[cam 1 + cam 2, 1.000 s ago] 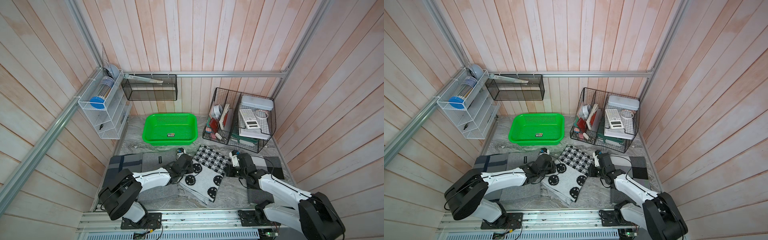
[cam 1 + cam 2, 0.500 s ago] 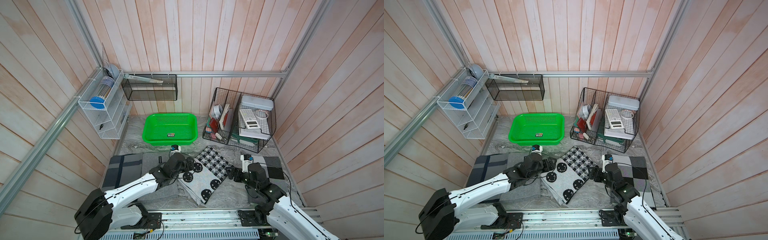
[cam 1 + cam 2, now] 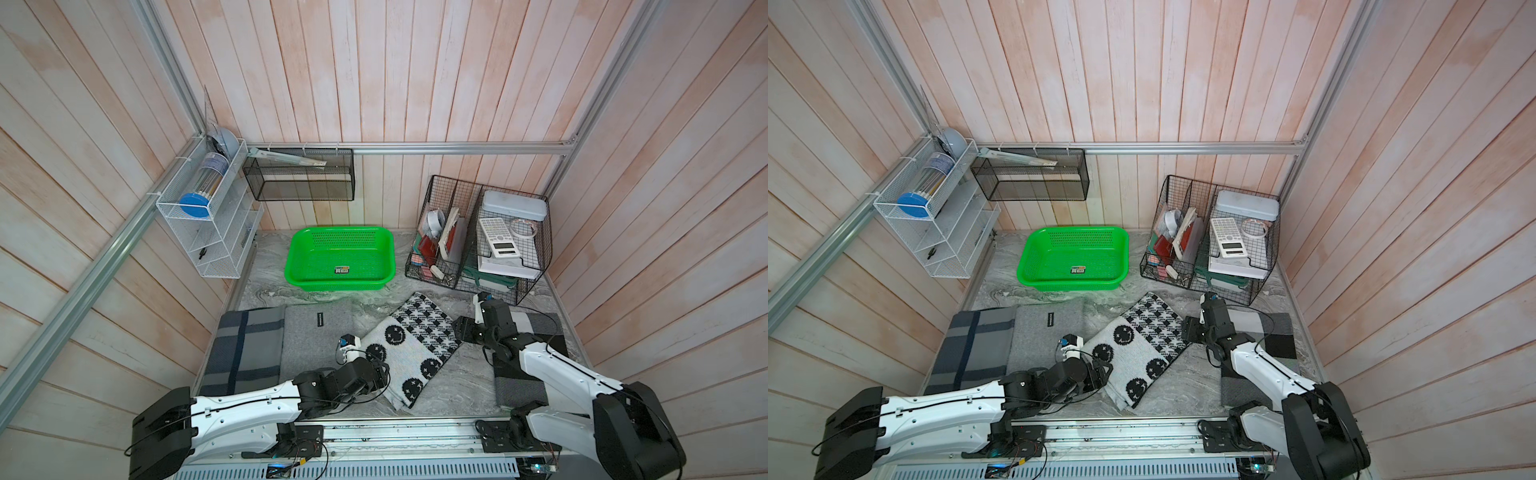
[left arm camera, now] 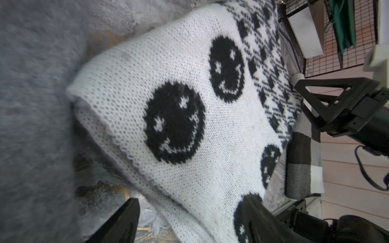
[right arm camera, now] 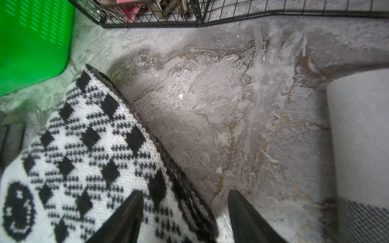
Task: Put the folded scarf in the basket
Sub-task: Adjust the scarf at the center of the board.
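While both arms reach in from the front rail, the left gripper [image 3: 384, 371] sits low at the near left side of the scarf [image 3: 409, 345], jaws spread wide and closed on nothing. In the left wrist view, the left gripper [image 4: 192, 198] frames the knit edge of the scarf [image 4: 126, 84], which lies loose on the marble table [image 3: 457, 374].

The scarf is folded and lies flat and slantwise at mid-table in both top views, with smiley faces on its near half and a black-and-white check on its far half. It is just beside a grey cloth [image 3: 316, 332] on the robot's left.

At its right edge the right gripper [image 3: 459, 332] is also parted and grips nothing. In the right wrist view the right gripper [image 5: 185, 191] has one jaw over the check knit and the other over bare marble. A checked cloth [image 3: 513, 382] lies under that arm.

Beyond the scarf's far corner, near it but apart, stands the green basket [image 3: 338, 284], holding only a small sticker. To its right is a black wire organiser [image 3: 536, 266] packed with stationery. A white rack [image 3: 208, 249] and a mesh shelf [image 3: 299, 178] hang on the walls behind.
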